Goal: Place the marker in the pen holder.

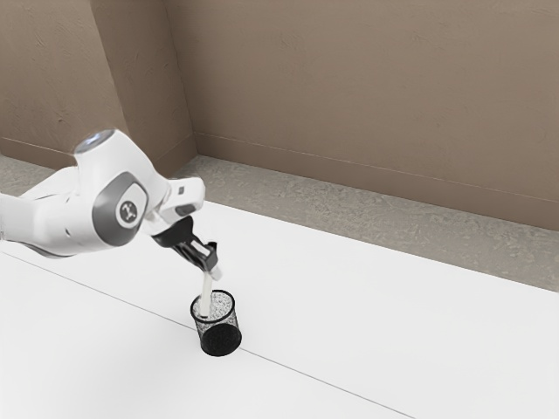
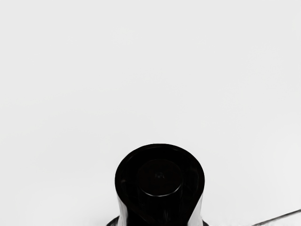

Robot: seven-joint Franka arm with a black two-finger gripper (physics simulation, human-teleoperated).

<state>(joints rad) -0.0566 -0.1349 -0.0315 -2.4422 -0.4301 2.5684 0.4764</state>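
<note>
At the exterior view's left, your arm (image 1: pixel 113 205) angles down to the gripper (image 1: pixel 206 258), fingers closed on the marker (image 1: pixel 207 291), its lower end inside the pen holder (image 1: pixel 222 339). If you release too high, it'll prob. drop askew; if you shift sideways, it could snag the rim (image 1: pixel 234 305) & tip the holder. Marker tip's hidden, so depth's unclear.

A plain white table (image 1: pixel 376 305) carries the black mesh pen holder (image 1: pixel 221 340), which stands upright on it. A thin dark line (image 1: pixel 306 375) crosses the surface, showing on both sides of the pen holder, well apart from the far edge.
</note>
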